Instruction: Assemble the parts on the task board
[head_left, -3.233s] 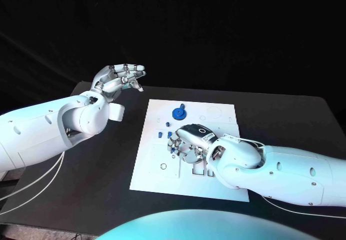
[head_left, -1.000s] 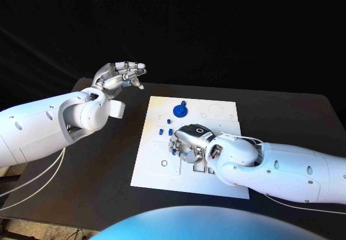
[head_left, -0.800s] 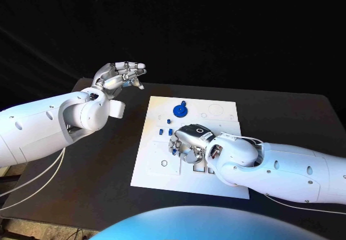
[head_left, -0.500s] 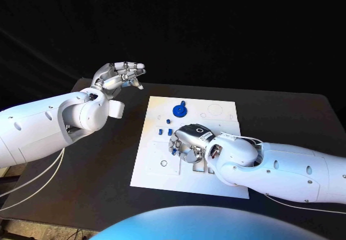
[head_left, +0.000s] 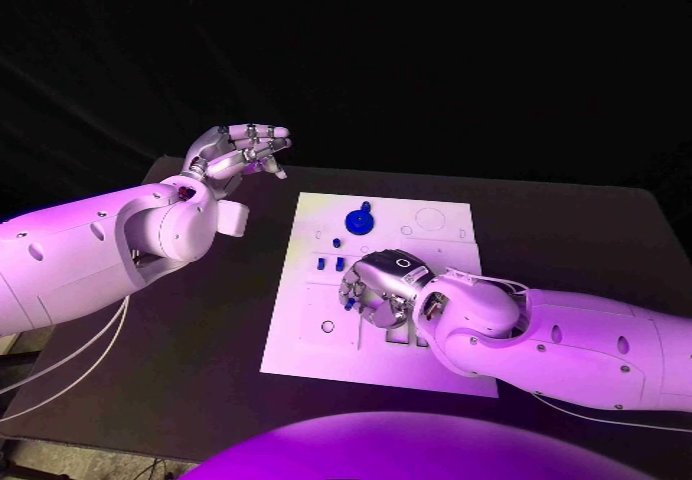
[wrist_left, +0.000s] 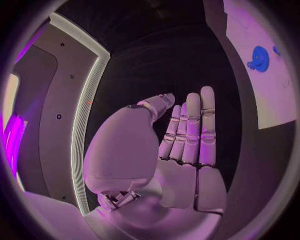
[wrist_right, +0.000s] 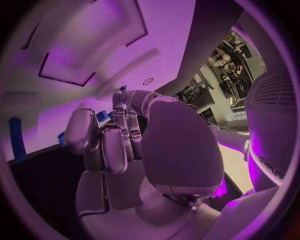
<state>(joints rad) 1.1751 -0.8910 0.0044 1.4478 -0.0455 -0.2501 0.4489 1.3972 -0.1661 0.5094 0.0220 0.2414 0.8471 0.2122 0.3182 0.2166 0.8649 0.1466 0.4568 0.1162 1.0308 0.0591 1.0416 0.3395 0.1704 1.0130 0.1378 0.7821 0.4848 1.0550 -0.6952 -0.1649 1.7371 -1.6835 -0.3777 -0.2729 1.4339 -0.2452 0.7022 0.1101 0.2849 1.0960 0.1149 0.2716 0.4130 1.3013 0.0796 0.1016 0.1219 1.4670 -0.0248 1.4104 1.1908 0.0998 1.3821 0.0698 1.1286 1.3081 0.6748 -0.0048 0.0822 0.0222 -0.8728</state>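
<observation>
**Right hand over the board, left hand raised off to the side**

Head view: the task board lies mid-table. The right hand is over the board's centre, fingers curled in the air above it; whether it grasps a part I cannot tell. A round blue part rests toward twelve o'clock on the board, small blue pegs at about ten. The left hand hovers above the table's far-left corner, holding nothing.

Left wrist view: the left hand is released, fingers straight and side by side, nothing in its palm. The round blue part shows on the board.

Right wrist view: the right hand bends its fingers above the board, small blue pieces at the fingertips; its grip stays unclear.
</observation>
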